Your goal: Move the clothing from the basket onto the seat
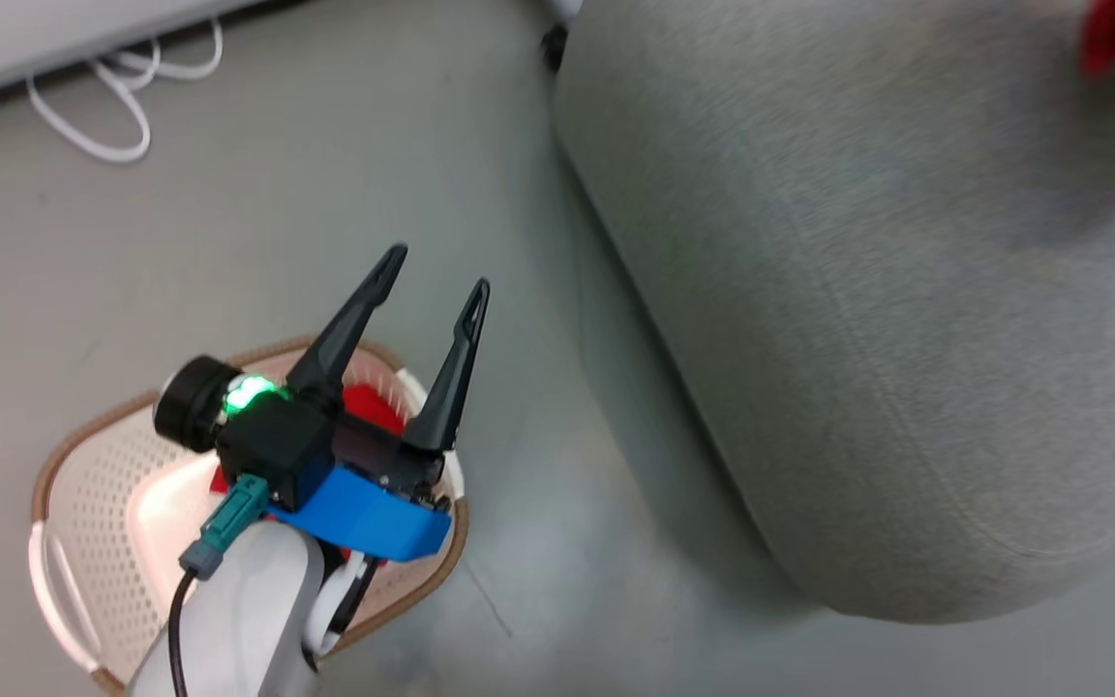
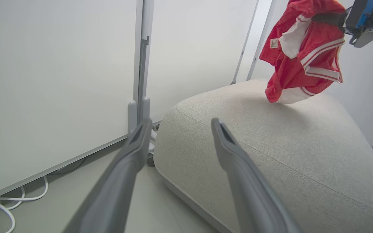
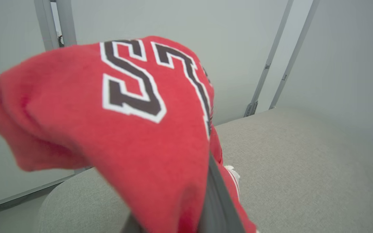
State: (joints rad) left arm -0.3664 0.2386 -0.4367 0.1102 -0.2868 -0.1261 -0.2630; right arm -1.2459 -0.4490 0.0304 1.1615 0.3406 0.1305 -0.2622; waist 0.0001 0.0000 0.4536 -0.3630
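While bunched in the right claw [image 2: 330, 17], red jersey [image 3: 125, 129], white-edged black lettering.

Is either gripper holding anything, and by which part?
Right gripper: fingers shut on a bunched upper fold of the red jersey with white striped trim, dangling over the grey fabric sofa. Left gripper: open, empty.
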